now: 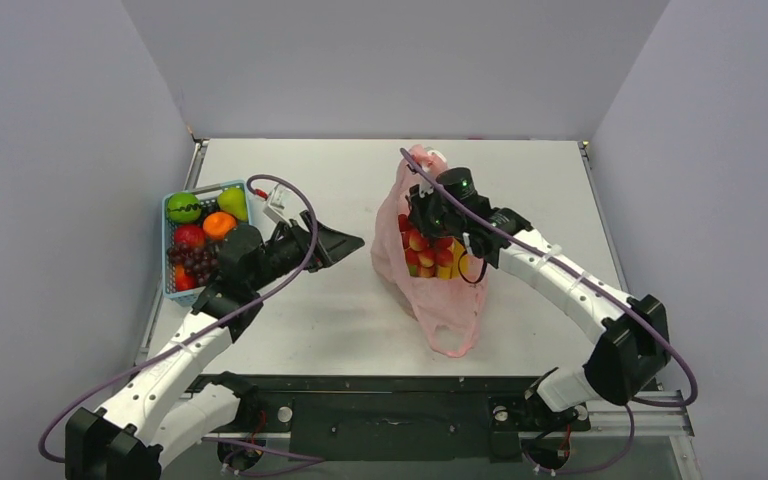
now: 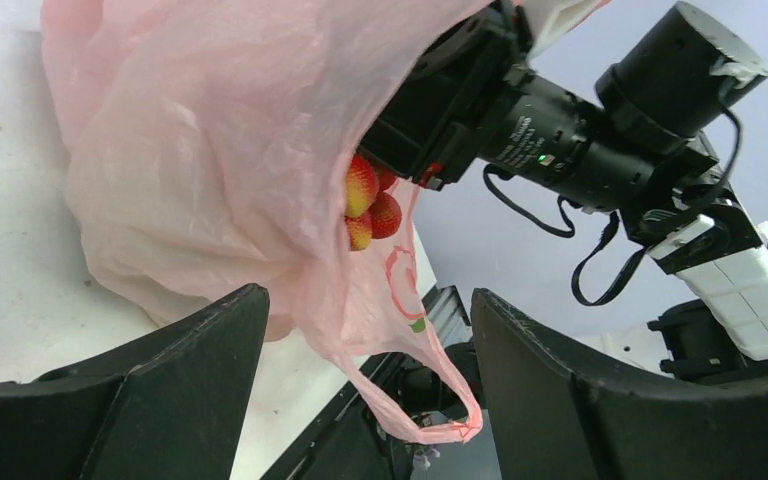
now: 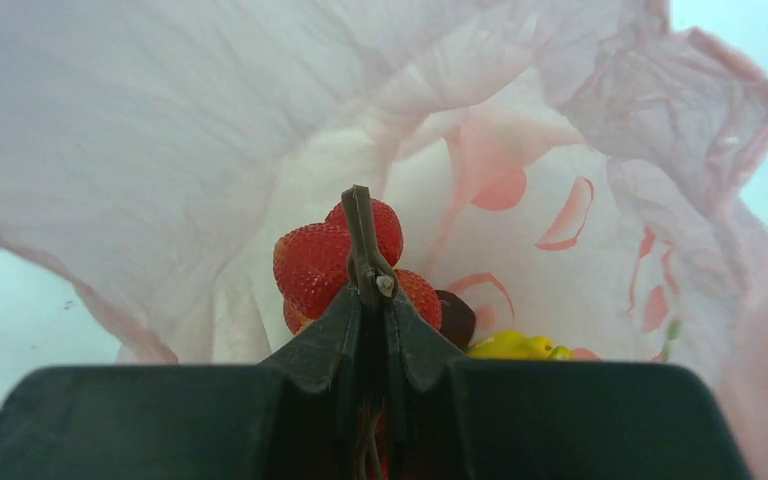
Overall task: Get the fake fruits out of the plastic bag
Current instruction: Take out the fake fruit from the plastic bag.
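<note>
- Overhead, one white tabletop (image 1: 360, 330) carries everything; two arms reach in from its near edge.
- One pink bag (image 1: 438, 300) slumps right of centre, its mouth gaping toward the right arm and a handle loop trailing toward the near edge.
- One blue basket (image 1: 170, 200) sits at the left edge, well apart from the bag. It holds about six pieces, among them a green striped ball (image 1: 182, 207); none of these is in the bag.
- One left pincer (image 1: 345, 243) hangs released between basket and bag, its jaws wide and aimed at the bag, grasping nothing.
- One right pincer (image 3: 368, 290) is inside the bag's mouth, clenched on the dark stem (image 3: 360, 225) of the cluster (image 3: 312, 265).
- About four red berries show from the wrist; through the film more red and yellow ones appear, too merged to count.
- One yellow fruit (image 3: 508, 345) lies deeper in the bag, beside a dark piece I cannot identify.
- Judged advice: draw the cluster out slowly along the open mouth, since a thin stem may slip or swing; the free pincer could pin the film so the bag does not lift too.
</note>
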Motion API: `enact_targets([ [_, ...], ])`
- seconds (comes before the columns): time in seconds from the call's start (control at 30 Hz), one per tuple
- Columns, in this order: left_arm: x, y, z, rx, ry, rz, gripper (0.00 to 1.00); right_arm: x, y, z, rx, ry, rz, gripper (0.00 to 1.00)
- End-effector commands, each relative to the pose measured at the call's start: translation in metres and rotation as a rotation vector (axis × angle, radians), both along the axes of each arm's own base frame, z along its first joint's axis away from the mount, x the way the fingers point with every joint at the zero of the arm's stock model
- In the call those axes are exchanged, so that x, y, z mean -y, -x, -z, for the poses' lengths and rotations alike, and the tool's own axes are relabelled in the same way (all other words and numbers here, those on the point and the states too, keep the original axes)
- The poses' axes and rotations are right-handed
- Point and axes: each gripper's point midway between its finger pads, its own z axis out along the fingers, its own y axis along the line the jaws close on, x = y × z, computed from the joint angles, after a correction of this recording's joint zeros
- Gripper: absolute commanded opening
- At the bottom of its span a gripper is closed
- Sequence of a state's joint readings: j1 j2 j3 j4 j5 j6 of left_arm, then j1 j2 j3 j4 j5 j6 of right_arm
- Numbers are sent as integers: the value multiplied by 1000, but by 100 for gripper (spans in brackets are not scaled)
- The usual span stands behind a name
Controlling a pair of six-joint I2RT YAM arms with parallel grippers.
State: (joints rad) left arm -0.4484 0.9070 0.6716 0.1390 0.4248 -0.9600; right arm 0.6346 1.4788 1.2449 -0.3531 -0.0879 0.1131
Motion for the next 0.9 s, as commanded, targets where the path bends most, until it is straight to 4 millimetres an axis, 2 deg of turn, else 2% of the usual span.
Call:
enact_targets([
  [0.0,8,6,-46,124,81,71,72,-7,3,-94,178,-162,-46,0],
  [0.1,16,8,-54,146,93,97,71,-3,3,-105,164,-149,-38,0],
  [0.17,22,9,-57,153,90,114,71,-1,1,-99,127,-112,-26,0],
  [0.27,32,7,-59,170,63,121,72,2,-2,-74,43,-62,3,0],
  [0.3,35,5,-60,193,36,115,72,1,2,-62,6,-55,-2,0],
  [0.33,38,-1,-51,201,-10,97,73,-1,5,-56,-19,-61,-10,0],
  [0.37,40,-4,-56,224,-25,91,73,-1,9,-45,-41,-58,-13,0],
  [0.4,42,-12,-49,241,-70,73,73,-4,13,-40,-54,-62,-23,0],
  [0.43,43,-17,-56,266,-79,61,73,-5,16,-30,-67,-53,-28,0],
  [0.47,45,-26,-51,277,-111,49,74,-5,18,-24,-75,-46,-22,0],
  [0.53,51,-38,-58,323,-130,42,74,-5,20,-18,-88,-41,-19,0],
  [0.63,59,-60,-65,369,-174,8,74,-5,22,-15,-96,-45,-20,0],
  [0.83,60,-106,-64,411,-296,-99,72,-9,29,-15,-111,-76,-47,0],
  [0.87,62,-112,-72,426,-300,-107,70,-9,31,-15,-113,-80,-47,0],
])
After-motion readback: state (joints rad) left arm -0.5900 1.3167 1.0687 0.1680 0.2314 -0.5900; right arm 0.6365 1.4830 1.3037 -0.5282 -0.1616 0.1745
